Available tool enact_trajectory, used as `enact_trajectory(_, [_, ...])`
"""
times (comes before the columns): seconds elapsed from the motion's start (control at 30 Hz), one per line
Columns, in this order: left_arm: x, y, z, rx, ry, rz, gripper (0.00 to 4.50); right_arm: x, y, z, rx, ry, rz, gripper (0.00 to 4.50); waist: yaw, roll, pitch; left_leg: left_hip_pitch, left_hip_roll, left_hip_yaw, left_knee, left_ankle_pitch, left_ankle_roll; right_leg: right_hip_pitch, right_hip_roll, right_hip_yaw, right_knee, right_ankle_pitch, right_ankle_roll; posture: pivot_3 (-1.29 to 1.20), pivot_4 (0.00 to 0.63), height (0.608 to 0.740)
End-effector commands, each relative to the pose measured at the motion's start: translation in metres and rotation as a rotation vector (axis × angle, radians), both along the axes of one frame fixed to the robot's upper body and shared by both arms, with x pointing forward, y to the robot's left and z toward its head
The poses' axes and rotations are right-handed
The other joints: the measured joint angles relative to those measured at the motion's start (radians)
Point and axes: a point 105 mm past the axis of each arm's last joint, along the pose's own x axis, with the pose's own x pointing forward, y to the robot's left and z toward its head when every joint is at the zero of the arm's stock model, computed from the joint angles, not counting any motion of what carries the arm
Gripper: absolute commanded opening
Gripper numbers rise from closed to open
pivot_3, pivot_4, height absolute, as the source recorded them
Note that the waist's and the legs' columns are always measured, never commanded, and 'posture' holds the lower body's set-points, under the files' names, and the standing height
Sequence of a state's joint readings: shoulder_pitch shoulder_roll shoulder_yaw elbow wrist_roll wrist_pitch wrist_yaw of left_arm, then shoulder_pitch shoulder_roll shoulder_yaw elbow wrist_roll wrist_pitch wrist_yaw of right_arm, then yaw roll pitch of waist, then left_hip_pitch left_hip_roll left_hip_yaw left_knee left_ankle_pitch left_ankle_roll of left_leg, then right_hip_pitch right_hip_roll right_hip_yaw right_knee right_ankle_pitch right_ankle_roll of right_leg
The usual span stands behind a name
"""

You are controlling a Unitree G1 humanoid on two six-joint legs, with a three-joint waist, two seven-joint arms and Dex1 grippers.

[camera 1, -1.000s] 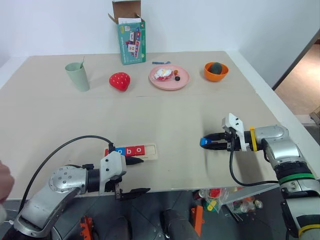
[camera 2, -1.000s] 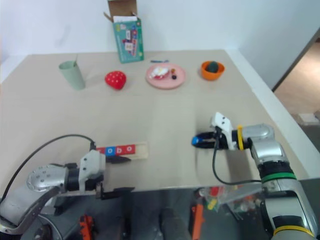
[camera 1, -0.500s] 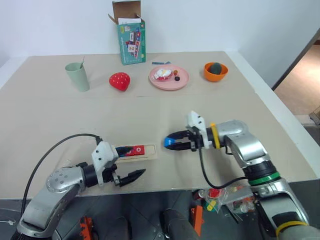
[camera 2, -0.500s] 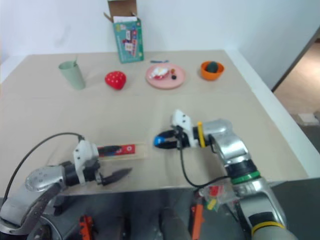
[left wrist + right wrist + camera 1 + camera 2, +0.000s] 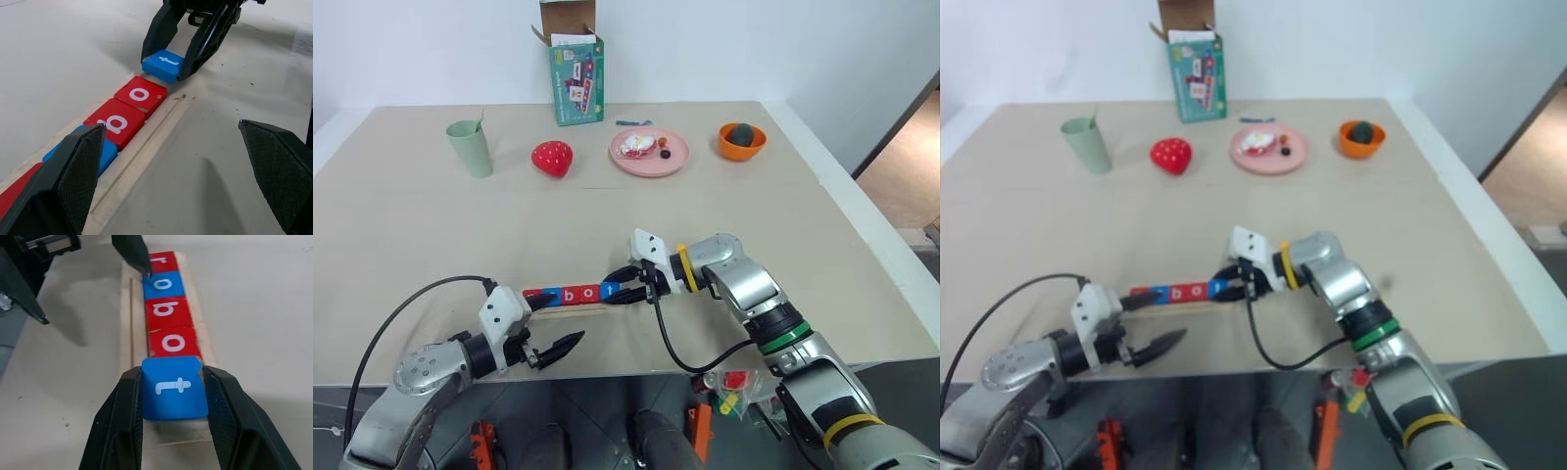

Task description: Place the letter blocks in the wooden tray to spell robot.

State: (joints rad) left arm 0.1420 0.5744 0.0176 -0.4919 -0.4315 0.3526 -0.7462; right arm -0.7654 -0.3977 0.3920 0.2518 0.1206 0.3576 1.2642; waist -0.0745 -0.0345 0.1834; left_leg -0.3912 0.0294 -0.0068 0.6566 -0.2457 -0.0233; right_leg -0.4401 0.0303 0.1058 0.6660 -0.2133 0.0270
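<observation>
The wooden tray point(image 5: 570, 305) lies near the table's front edge with a row of letter blocks in it: red r point(image 5: 164, 262), blue o point(image 5: 163, 283), red b point(image 5: 165, 311) and red o point(image 5: 172, 342). My right gripper point(image 5: 619, 290) is shut on the blue t block point(image 5: 173, 389), which is at the tray's right end, right after the red o. I cannot tell whether it rests in the groove. My left gripper point(image 5: 558, 323) is open at the tray's left end, one fingertip point(image 5: 134, 252) by the first blocks, with nothing between its fingers.
At the back of the table stand a green cup point(image 5: 471, 149), a red strawberry toy point(image 5: 552, 158), a pink plate point(image 5: 649, 152), an orange bowl point(image 5: 742, 140) and a green box point(image 5: 578, 61). The table's front edge runs just below the tray.
My right gripper has carried the blue t block leftward, from the table's right side to the tray's right end. My left gripper has drawn a little away to the left.
</observation>
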Motion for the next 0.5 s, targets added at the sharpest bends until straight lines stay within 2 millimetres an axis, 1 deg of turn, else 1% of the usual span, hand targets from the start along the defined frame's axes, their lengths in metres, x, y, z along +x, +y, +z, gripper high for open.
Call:
enact_trajectory(0.03, [-0.0026, -0.0006, 0.0108, 0.006, -0.058, -0.002, 4.50, 0.0009, 0.0009, 0.0074, 0.007, -0.037, 0.021, 1.20, 0.000, 0.000, 0.000, 0.000, 0.000, 0.000, 0.000, 0.000, 0.000, 0.000, 0.000, -0.001, 0.000, 0.000, 0.000, 0.00, 0.150, 0.740])
enact_trajectory(0.27, [-0.0026, -0.0006, 0.0105, 0.010, -0.061, -0.003, 4.50, 0.0036, -0.0003, 0.0022, -0.012, -0.042, 0.022, 1.20, 0.000, 0.000, 0.000, 0.000, 0.000, 0.000, 0.000, 0.000, 0.000, 0.000, 0.001, -0.001, 0.000, 0.000, -0.001, 0.00, 0.150, 0.740])
enact_trajectory(0.5, [-0.0030, -0.0017, 0.0093, 0.014, -0.062, -0.008, 4.50, 0.0022, 0.0042, -0.0002, -0.007, -0.042, 0.034, 1.20, -0.001, 0.000, 0.000, 0.000, 0.001, -0.001, 0.000, 0.000, 0.000, 0.000, 0.001, -0.001, 0.000, 0.000, -0.001, 0.00, 0.150, 0.740])
